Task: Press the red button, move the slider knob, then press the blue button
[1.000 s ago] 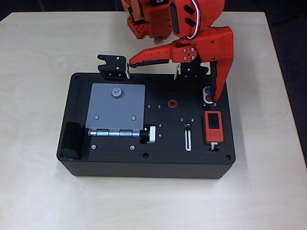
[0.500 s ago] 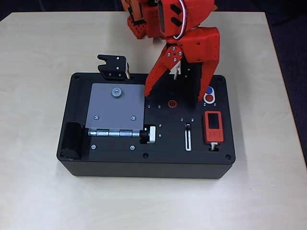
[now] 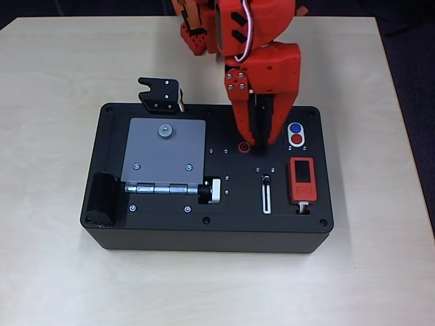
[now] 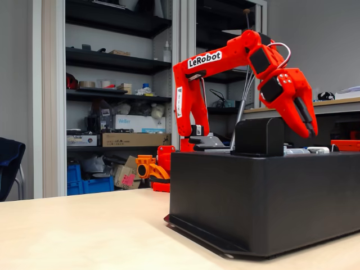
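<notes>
In the overhead view the red button (image 3: 297,140) and the blue button (image 3: 296,128) share a white oval near the black box's far right. The slider knob (image 3: 266,180) sits at the far end of its narrow white-rimmed slot (image 3: 266,197). My orange gripper (image 3: 258,145) is shut with nothing in it. Its tips point down over the box, left of the buttons and just beyond the slot. In the fixed view the gripper (image 4: 309,131) hangs a little above the box top.
A red ring socket (image 3: 243,146) lies just left of the gripper tips. A red module with a dark screen (image 3: 302,180) is right of the slot. A grey hinged plate (image 3: 163,153) and a silver-and-black knob (image 3: 212,191) fill the box's left half. The box (image 3: 204,234) rests on a pale table.
The jaws, wide open a second ago with one finger by the buttons, have closed. The gripper has shifted a little over the box, uncovering both buttons.
</notes>
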Motion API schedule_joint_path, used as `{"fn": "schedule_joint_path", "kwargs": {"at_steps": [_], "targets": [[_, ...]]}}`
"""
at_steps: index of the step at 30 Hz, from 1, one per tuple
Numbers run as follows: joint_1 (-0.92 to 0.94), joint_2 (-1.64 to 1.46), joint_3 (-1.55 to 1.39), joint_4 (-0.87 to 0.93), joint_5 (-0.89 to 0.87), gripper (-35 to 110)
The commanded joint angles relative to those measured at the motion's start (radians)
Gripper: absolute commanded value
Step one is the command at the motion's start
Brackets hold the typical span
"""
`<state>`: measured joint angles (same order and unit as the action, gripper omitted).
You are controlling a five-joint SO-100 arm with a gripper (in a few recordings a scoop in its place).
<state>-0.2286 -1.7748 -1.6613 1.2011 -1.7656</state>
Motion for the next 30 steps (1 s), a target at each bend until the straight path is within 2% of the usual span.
{"fn": "schedule_joint_path", "kwargs": {"at_steps": [1, 9, 30], "targets": [[-0.008, 0.003, 0.049, 0.017, 0.002, 0], [0.018, 0.069, 0.087, 0.034, 0.126, 0], [0.006, 0.178, 0.19, 0.028, 0.118, 0]]}}
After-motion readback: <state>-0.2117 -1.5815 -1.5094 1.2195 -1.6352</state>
